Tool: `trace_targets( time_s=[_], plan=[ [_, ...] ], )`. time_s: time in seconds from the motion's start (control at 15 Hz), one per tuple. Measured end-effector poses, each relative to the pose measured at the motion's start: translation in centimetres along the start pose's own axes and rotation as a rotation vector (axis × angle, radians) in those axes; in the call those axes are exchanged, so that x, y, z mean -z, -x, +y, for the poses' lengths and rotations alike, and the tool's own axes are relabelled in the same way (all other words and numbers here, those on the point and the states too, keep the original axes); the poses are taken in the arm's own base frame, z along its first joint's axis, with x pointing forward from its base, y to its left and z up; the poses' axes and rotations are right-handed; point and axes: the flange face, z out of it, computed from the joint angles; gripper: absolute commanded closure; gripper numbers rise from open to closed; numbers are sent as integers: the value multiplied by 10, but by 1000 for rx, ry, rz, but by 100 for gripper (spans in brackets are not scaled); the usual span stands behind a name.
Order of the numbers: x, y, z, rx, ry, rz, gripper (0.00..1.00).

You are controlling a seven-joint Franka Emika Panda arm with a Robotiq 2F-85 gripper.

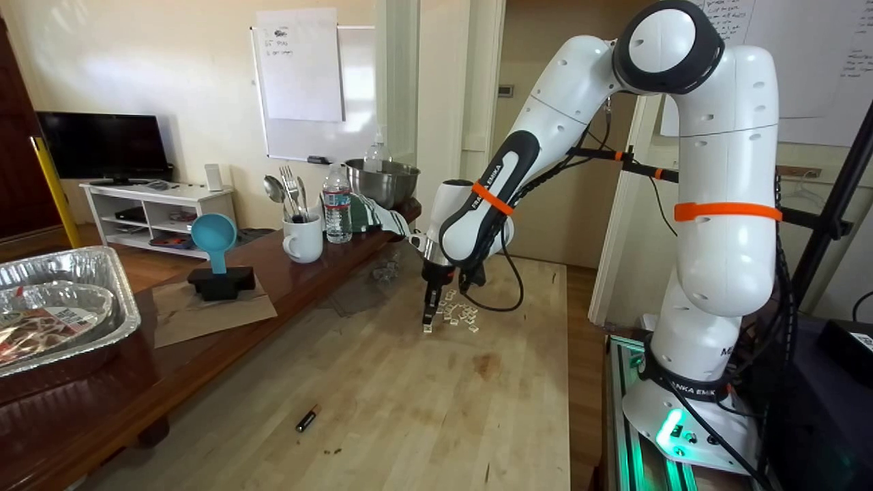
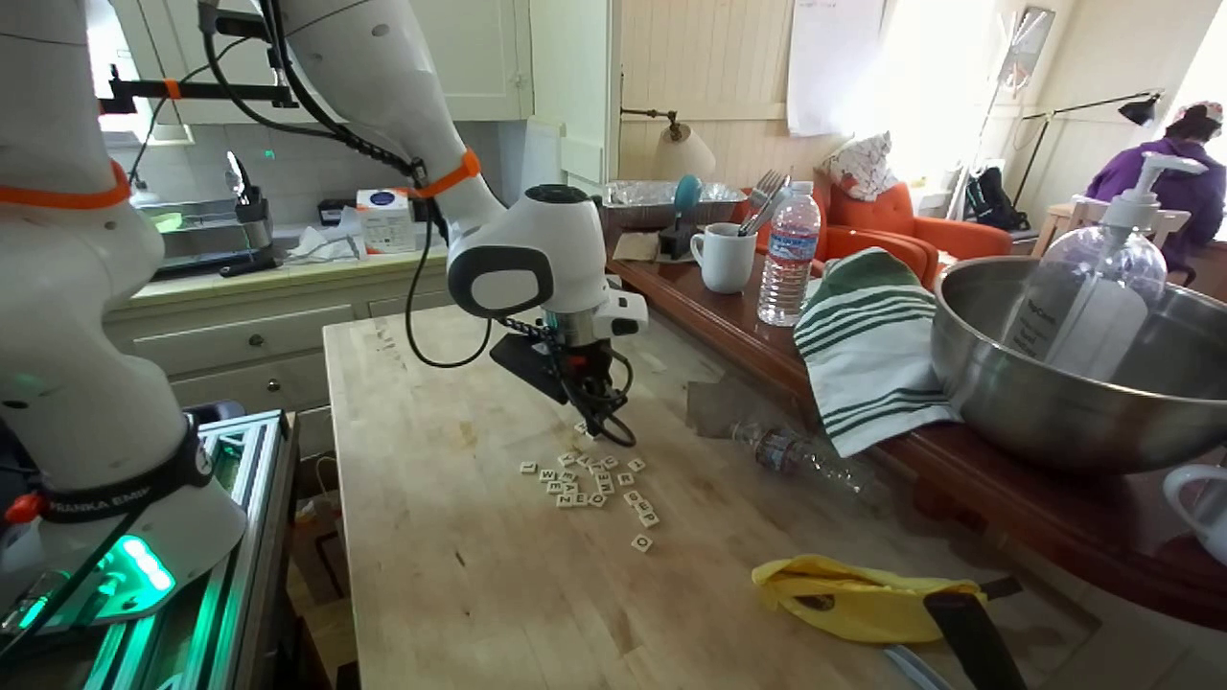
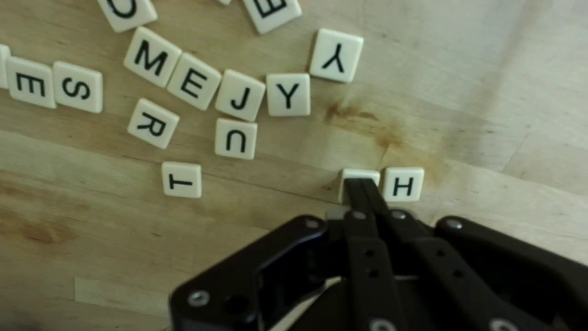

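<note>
In the wrist view, the claw [image 3: 360,180] hides the letter of one tile [image 3: 360,173]; whether they touch, I cannot tell. The left edge cuts off another tile [image 3: 3,66]. In an exterior view, the scattered tiles [image 1: 466,311] are too small for reading.

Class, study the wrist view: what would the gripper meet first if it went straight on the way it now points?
Probably the partly covered letter tile beside the H tile: the shut gripper overlaps it in the wrist view. Depth is unclear, so the two may be touching.
</note>
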Motion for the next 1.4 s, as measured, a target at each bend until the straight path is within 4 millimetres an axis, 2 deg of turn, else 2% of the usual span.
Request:
trace_targets(
  time_s=[1.4],
  plan=[
    [0,1,-5,61,-6,-1,100]
  ],
)
